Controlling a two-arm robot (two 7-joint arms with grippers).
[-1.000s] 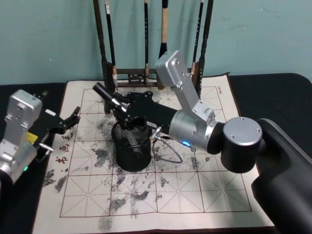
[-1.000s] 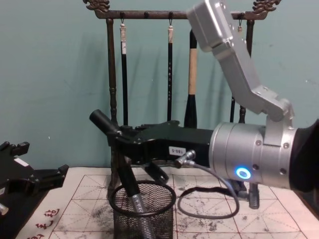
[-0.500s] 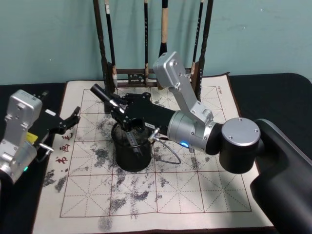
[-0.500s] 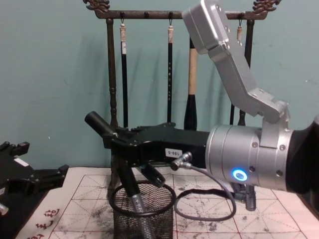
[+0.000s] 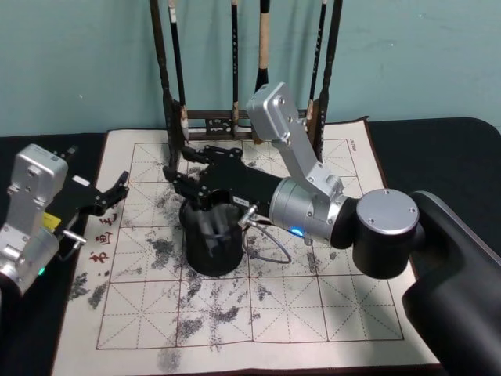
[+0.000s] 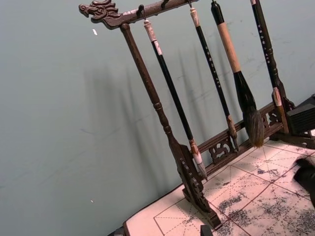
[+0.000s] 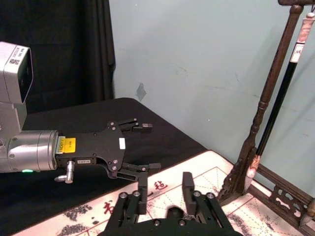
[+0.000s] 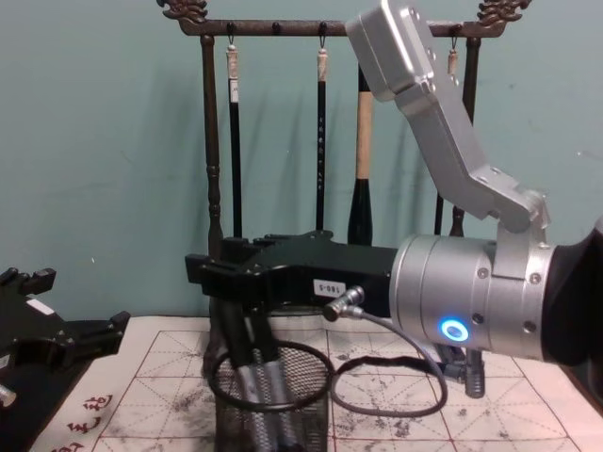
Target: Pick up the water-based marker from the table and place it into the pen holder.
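Marker [image 8: 247, 377] stood nearly upright inside the pen holder [image 8: 270, 400], w/ our right gripper [image 8: 226, 275] just above the rim, fingers spread apart & holding nothing, so we judged the drop basically done. Only pulling that arm clear was left; left gripper [image 5: 109, 196] sat open & empty at the mat's [image 5: 329, 305] left edge.

The right gripper [image 8: 221, 278] is seen reaching across from the right edge, its black body level and just above the pen holder [image 8: 271, 400]. Its jaws are spread apart, with nothing gripped between them. The marker [image 8: 252, 377] is seen standing inside the mesh cup, its upper end rising past the rim to just under the gripper. The left gripper [image 8: 89, 337] is seen low at the left edge, well apart from the cup, jaws parted. Behind, brushes are hung on a dark wooden rack [image 8: 213, 160] against a teal wall.
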